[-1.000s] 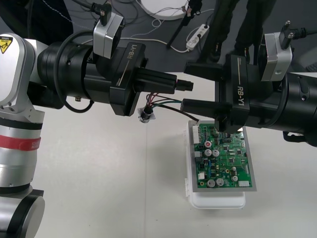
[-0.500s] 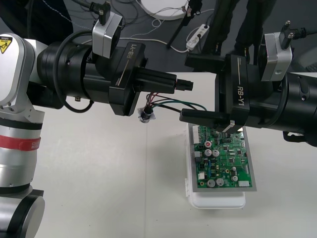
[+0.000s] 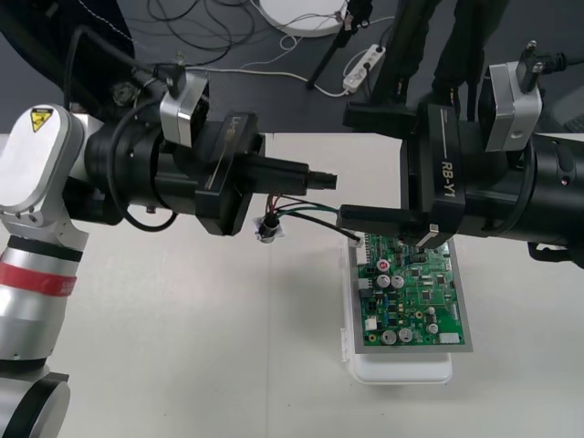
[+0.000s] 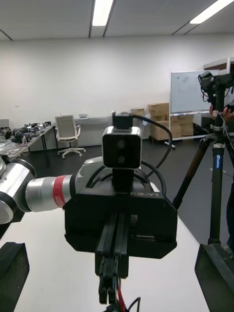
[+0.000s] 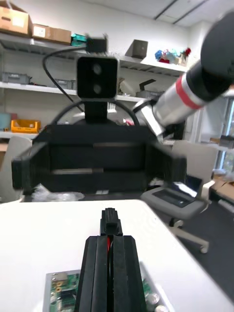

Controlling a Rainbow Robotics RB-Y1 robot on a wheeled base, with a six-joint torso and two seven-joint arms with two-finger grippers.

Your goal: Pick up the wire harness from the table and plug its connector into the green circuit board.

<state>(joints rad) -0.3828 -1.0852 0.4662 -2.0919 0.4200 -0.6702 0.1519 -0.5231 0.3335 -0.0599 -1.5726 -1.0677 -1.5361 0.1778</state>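
My left gripper hangs above the table left of the green circuit board and is shut on the wire harness. The small black plug sticks out past its fingertips, with red wire between the fingers. The harness wires sag below it. They lead to the round metal socket hanging under the gripper, and toward the board's near corner. My right gripper faces the left one over the board's far edge. It is open, with one finger on the far side and one on the near side of the plug's line. The board sits on a white base.
The right wrist view has the left gripper with its camera straight ahead, and the right arm's own fingers wide apart at the corners. Dark floor with cables and a power strip lies beyond the table's far edge.
The right gripper's fingers have spread wider apart. The left arm has drawn back a little to the left with the harness still held.
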